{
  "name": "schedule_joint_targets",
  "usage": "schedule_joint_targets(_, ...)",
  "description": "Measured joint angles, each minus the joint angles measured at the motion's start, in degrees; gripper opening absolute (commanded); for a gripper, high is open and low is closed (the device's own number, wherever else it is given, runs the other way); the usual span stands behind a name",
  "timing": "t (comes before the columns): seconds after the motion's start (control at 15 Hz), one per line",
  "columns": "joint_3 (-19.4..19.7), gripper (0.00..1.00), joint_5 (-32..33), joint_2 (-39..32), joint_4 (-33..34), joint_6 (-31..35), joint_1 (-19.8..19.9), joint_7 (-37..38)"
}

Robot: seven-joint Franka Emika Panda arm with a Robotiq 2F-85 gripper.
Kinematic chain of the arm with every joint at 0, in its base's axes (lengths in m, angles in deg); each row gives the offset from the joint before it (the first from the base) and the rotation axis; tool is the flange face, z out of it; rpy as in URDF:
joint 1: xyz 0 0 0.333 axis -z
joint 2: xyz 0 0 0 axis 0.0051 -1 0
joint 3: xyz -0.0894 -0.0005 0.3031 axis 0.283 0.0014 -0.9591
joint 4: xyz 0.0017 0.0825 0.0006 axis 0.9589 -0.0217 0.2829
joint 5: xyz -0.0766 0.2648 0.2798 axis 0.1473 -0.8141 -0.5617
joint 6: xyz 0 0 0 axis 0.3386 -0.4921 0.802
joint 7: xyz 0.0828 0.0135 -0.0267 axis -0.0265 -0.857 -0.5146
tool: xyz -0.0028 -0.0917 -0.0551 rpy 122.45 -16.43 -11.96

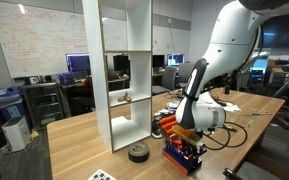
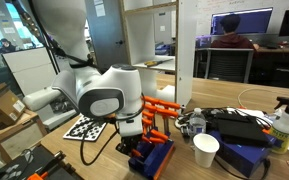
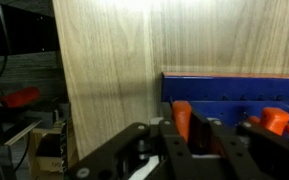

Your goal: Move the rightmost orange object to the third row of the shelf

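Observation:
The small orange piece [image 3: 181,115] stands upright in the blue rack [image 3: 234,90], and my gripper [image 3: 184,135] is shut on it with a finger on each side. Another orange piece [image 3: 276,120] sits further right in the rack. In both exterior views my gripper [image 1: 184,140] [image 2: 144,135] is down at the blue rack [image 1: 184,158] [image 2: 152,158] on the wooden table. The orange piece itself is hidden by the gripper there. The tall white shelf [image 1: 124,70] [image 2: 185,60] stands just behind the rack, and a small item [image 1: 126,97] rests on one of its boards.
A black tape roll [image 1: 137,152] lies in front of the shelf. A white cup [image 2: 206,150], a bottle [image 2: 284,125], orange tools [image 2: 162,105] and cables crowd the table by the rack. A printed tag sheet [image 2: 84,128] lies near the arm's base.

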Motion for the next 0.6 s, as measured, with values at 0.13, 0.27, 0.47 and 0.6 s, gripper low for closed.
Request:
schedule_joint_targets(0.13, 2.59, 0.02, 0.93, 0.47, -0.45, 0.0, -2.16, -0.01)
schedule_joint_targets(0.27, 6.4, 0.02, 3.19, 1.98, -1.33, 0.01, -5.25, 0.19)
schedule_joint_targets(0.47, 14.03, 0.02, 10.72, 5.92, -3.24, -0.23, -11.26, 3.28)
schedule_joint_targets(0.6, 19.09, 0.02, 16.56, 8.13, -3.49, -1.2, -15.3, 6.31)
